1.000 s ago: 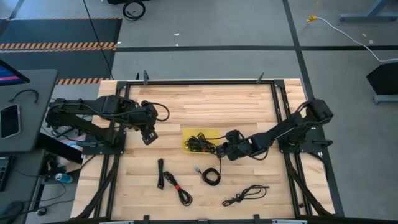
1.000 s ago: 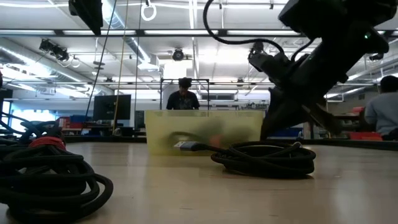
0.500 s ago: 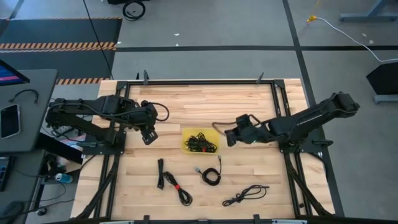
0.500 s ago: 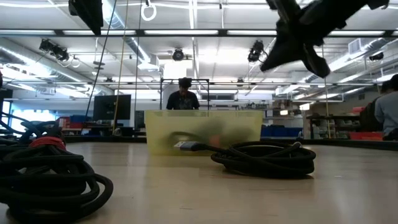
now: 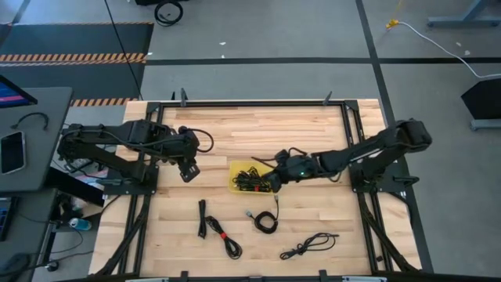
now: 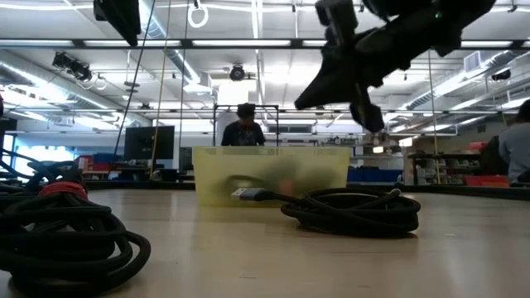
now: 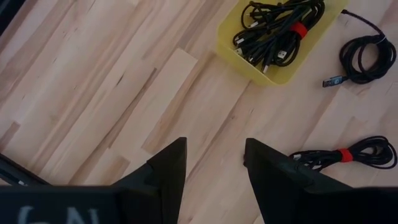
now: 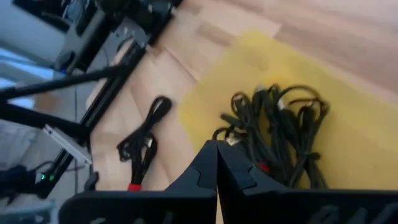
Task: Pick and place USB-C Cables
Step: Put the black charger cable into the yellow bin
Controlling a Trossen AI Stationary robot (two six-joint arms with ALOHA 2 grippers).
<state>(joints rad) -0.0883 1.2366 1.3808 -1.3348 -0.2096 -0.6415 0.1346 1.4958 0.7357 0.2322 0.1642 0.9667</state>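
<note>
A shallow yellow tray [image 5: 235, 185] sits mid-table with several black USB-C cables [image 5: 252, 178] heaped inside, one with a red tie [image 7: 300, 31]. Three more cables lie nearer the near edge: a red-tied one [image 5: 218, 229], a round coil [image 5: 266, 222] and a loose bundle [image 5: 309, 245]. My right gripper [image 5: 276, 176] hovers over the tray's right end, raised above it in the low view [image 6: 348, 70]. Its fingers [image 8: 216, 155] are shut with nothing between them. My left gripper [image 5: 187, 169] waits open, left of the tray [image 7: 273, 71].
Black frame rails run along the table's left and right sides [image 5: 141, 211]. A person stands beyond the far edge in the low view [image 6: 245, 128]. Bare wood lies between the tray and the far edge [image 5: 258, 133].
My right gripper rose from table height just right of the tray, drew back toward the table's right edge, then swung left again and now hangs over the tray's right end. The cables on the table have kept their places.
</note>
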